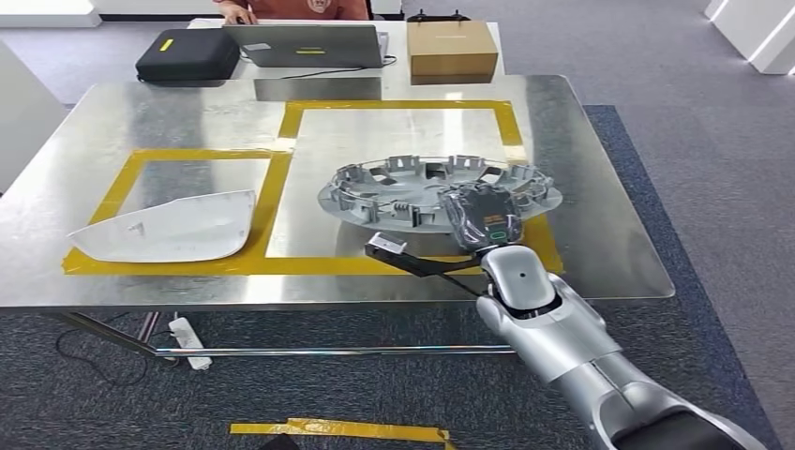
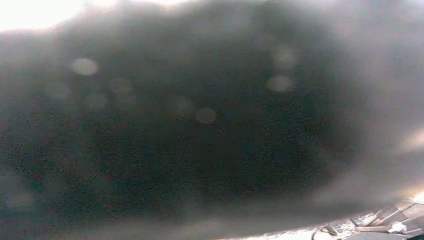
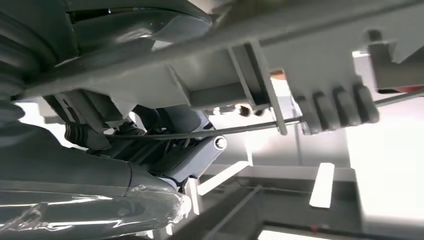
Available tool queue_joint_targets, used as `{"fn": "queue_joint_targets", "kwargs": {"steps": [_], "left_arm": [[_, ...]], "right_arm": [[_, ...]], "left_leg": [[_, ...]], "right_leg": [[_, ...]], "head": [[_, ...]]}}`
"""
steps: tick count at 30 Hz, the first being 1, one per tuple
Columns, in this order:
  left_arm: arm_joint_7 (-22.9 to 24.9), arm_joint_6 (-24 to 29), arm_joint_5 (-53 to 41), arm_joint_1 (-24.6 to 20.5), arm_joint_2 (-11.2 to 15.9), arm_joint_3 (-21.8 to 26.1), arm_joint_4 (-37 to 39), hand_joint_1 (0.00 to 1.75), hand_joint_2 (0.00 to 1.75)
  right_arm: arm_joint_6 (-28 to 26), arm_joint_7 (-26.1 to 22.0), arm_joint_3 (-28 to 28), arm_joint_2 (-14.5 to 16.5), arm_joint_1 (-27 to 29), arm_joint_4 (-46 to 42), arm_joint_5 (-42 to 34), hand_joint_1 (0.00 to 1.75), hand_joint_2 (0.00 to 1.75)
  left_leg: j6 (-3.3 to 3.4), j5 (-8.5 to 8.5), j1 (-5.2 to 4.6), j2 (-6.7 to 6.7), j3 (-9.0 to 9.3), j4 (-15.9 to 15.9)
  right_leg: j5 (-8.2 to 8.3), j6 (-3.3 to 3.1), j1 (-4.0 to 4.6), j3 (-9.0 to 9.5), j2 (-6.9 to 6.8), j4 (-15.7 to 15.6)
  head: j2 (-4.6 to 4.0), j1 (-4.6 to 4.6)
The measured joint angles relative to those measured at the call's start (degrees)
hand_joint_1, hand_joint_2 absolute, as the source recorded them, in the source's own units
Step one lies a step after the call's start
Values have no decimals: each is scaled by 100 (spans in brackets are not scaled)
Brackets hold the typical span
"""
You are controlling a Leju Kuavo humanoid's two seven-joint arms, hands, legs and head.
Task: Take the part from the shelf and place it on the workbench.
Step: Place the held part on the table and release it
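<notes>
Our right hand (image 1: 483, 217) grips the near rim of the hubcap (image 1: 412, 190), which is still held over the bench (image 1: 600, 169), its right side across the yellow tape. Releasing crookedly, we could drag it off.

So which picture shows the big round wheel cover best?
The head view: the whole wheel cover is still held over the workbench, its right side across the yellow tape, the right robot hand on its near rim. The right wrist view shows just its grey ribs and clips close up. The left wrist view is a dark blur.
</notes>
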Motion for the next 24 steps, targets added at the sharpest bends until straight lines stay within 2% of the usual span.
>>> {"fn": "queue_joint_targets", "kwargs": {"steps": [8,24], "left_arm": [[0,55,-41,-12,-3,-38,0,0,0],[92,106,-83,-39,1,-43,-7,0,0]], "right_arm": [[-9,220,421,60,-186,112,64,175,175],[52,362,520,-1,-55,171,-60,175,175]], "left_leg": [[0,0,-1,0,-2,0],[0,0,-1,1,-1,0]], "right_leg": [[0,0,-1,-1,-1,-1],[0,0,-1,-5,1,-2]], "head": [[0,1],[0,1]]}}
